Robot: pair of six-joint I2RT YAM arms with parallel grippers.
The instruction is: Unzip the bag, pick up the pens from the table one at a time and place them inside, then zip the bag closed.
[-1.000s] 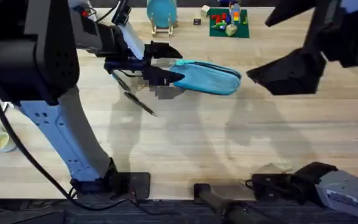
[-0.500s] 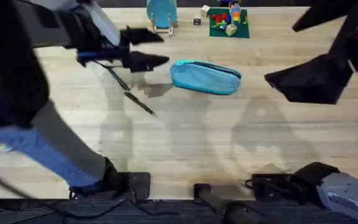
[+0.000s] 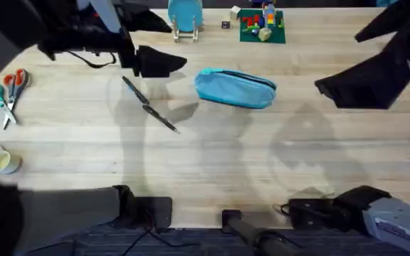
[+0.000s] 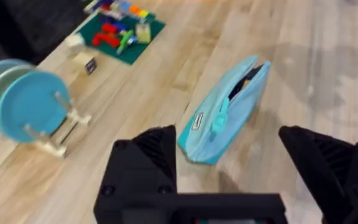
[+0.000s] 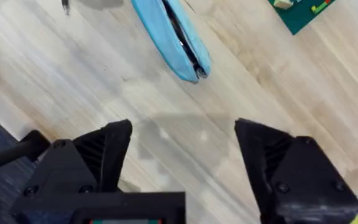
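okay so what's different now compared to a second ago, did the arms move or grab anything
The left gripper has pulled back from the end of the bag toward the table's left side, open and holding nothing. The right gripper has drifted slightly right, also open and empty. The bag, open at the zipper, and the two pens lie on the table where they were.
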